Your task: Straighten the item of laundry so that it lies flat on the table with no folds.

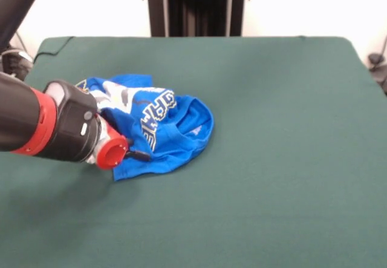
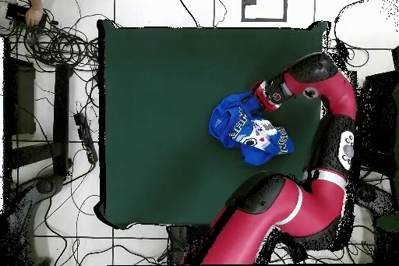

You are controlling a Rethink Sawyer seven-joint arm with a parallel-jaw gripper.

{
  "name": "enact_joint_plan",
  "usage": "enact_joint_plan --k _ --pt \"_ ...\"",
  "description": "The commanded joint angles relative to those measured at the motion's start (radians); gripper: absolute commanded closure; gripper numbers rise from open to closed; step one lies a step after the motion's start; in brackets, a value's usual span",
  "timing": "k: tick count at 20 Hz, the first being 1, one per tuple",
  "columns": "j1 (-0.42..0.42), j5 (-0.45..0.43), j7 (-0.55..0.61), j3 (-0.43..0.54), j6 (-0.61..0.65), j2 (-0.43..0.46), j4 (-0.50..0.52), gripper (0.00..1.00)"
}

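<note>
The item of laundry [image 1: 172,129], a bright blue T-shirt with white lettering, lies crumpled in a folded heap on the left half of the green table [image 1: 278,135]. My gripper [image 1: 136,154] comes in low from the left and sits at the shirt's near-left edge, touching the cloth. The arm's black and red wrist hides part of the shirt. In the overhead view the gripper [image 2: 252,105] meets the upper right edge of the shirt [image 2: 243,128], which is bunched near the right side of the table [image 2: 156,122]. The gripper stands open.
The red arm [image 2: 335,115] curves along the table's right edge in the overhead view. A person's hand [image 2: 33,15] shows at the top left corner, off the table, above a tangle of cables [image 2: 58,44] on the floor.
</note>
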Motion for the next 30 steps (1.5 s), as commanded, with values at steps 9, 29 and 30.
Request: enact_joint_plan --k 9,29,30 --pt "-0.061 -0.085 -0.248 -0.036 -0.064 -0.107 0.161 0.0" --pt "-0.158 -0.197 -0.431 0.014 -0.016 -0.068 0.22 0.0" --pt "-0.16 -0.195 -0.432 0.018 -0.003 -0.067 0.229 0.0"
